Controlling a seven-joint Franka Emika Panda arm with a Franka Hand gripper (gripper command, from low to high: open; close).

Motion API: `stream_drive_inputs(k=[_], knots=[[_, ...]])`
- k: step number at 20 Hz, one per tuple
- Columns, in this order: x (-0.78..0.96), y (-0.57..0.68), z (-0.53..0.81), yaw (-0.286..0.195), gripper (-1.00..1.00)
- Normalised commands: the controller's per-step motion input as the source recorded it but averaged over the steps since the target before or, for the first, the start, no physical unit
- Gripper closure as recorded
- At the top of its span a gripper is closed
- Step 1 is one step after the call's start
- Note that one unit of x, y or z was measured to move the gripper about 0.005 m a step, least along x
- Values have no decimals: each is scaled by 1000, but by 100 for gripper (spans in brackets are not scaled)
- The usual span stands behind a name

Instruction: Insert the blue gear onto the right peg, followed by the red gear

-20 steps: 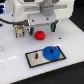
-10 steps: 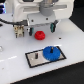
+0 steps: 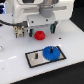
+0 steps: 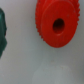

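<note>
**Q:** Condition and position of task items, ref. the plate?

**A:** Plate [image 3: 44, 55]: grey rectangle w/ black border, laid flat on the white table [image 3: 15, 70]. Blue gear [image 3: 50, 52] is seated at the plate's right end in the exterior view, flat, teeth visible round the rim, approx. level. Right peg is made out; it is a dark pin sticking up through the gear's centre hole. A thin dark pin, the left peg [image 3: 37, 56], is seen upright at the plate's other end. Red gear [image 3: 39, 34] is lying on the table beyond the plate's far edge, apart from it. In the wrist view the red gear [image 4: 56, 23] is shown close up: bright red, toothed rim, dark centre hole.

**Q:** Gripper?

**A:** Gripper [image 3: 49, 26] is positioned above the table beyond the plate, just beside the red gear. Nothing is seen held. Open/closed state: open; fingers far apart.

**Q:** Surface, surroundings?

**A:** Table surface white, glossy. Background dark. Cabling is noted at the exterior view's left.
</note>
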Motion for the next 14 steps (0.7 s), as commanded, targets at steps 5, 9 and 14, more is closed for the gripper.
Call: stream_drive_inputs(k=[5, 9, 14], knots=[[0, -20, -89, 0, -100], [0, -21, -115, 0, -100], [-18, -79, -111, 0, -100]])
